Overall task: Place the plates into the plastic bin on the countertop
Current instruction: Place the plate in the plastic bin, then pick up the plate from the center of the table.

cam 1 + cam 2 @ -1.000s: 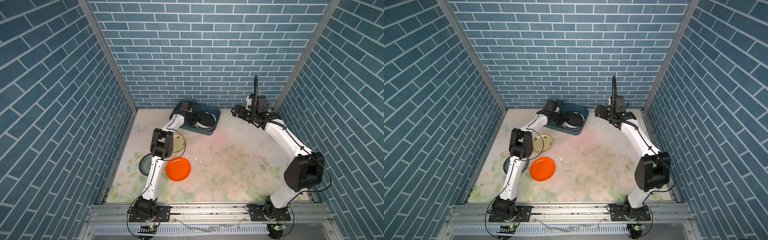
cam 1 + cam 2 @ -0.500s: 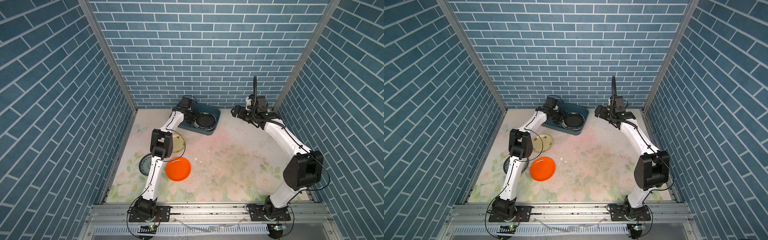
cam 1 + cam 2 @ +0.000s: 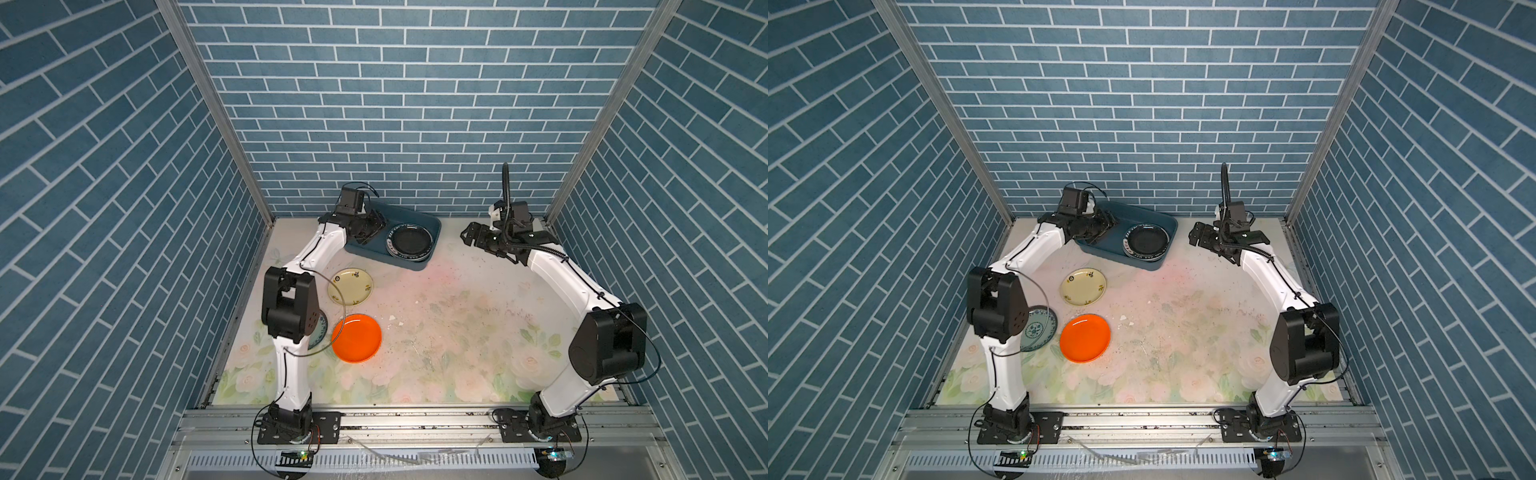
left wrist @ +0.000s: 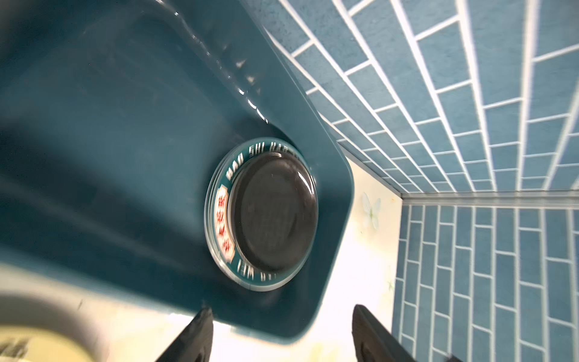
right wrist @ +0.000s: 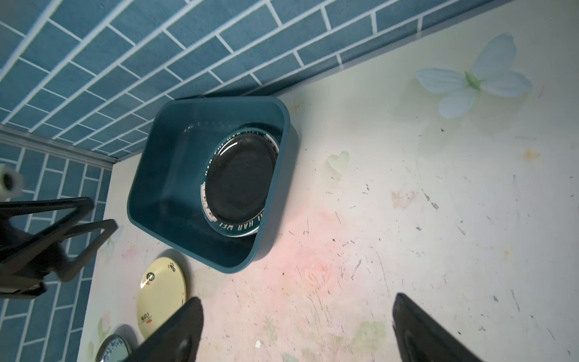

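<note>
Toward the countertop's (image 3: 457, 332) left edge we see the orange plate (image 3: 356, 338) and teal patterned plate (image 3: 1040, 328), then the pale yellow plate (image 3: 350, 286). At the far edge, the plastic bin (image 3: 411, 209) holds the black plate (image 3: 409, 240) on lettered plates (image 4: 247, 150). Our left gripper (image 4: 281, 310) above it and right gripper (image 5: 297, 297) gape empty.
</note>
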